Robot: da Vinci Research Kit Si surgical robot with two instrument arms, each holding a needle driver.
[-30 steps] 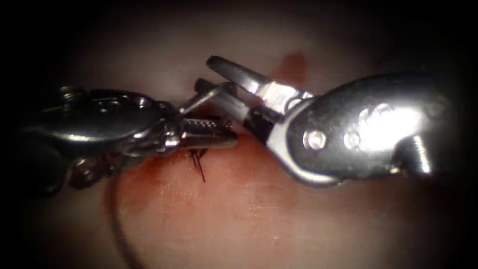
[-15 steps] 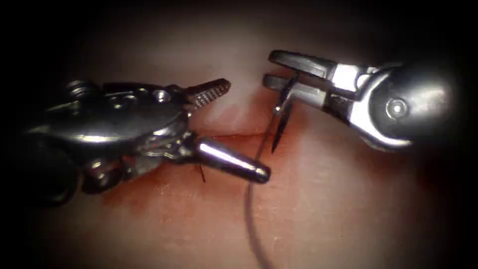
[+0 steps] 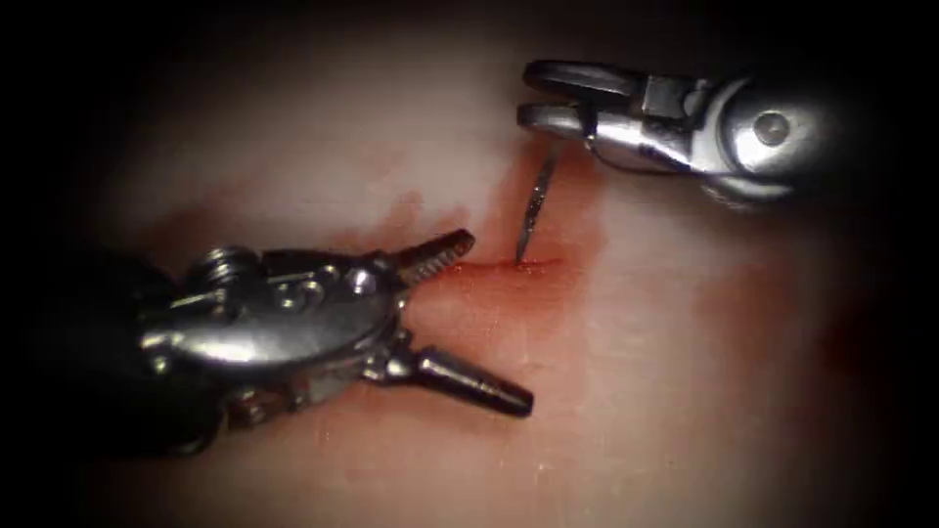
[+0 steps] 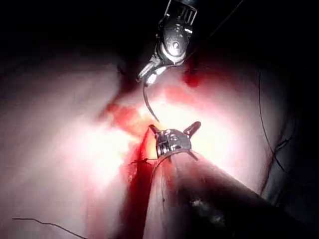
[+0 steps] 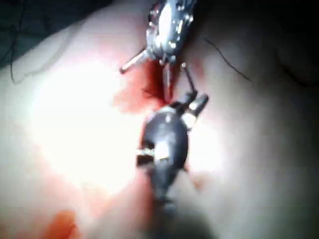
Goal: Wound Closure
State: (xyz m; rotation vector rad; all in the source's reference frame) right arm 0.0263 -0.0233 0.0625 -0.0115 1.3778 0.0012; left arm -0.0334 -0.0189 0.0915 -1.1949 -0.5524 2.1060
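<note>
My right tool comes in from the upper right with its jaws shut on the curved needle, near the needle's rear end. The needle hangs down, and its point touches the tissue at the red line of the cut; whether it has entered I cannot tell. My left tool lies left of the needle, jaws spread wide and holding nothing, its upper jaw over the cut. In the left wrist view the needle curves from the right tool towards the open left tool.
Red fluid stains the tissue around the cut. A dark thread runs over the tissue beside the tools, and a stitch's thread ends lie by the cut. A loose thread end lies further off.
The left jaws opened and let go of the needle. The right tool carried it up and to the right, and its point came down onto the cut. The left tool sank lower.
</note>
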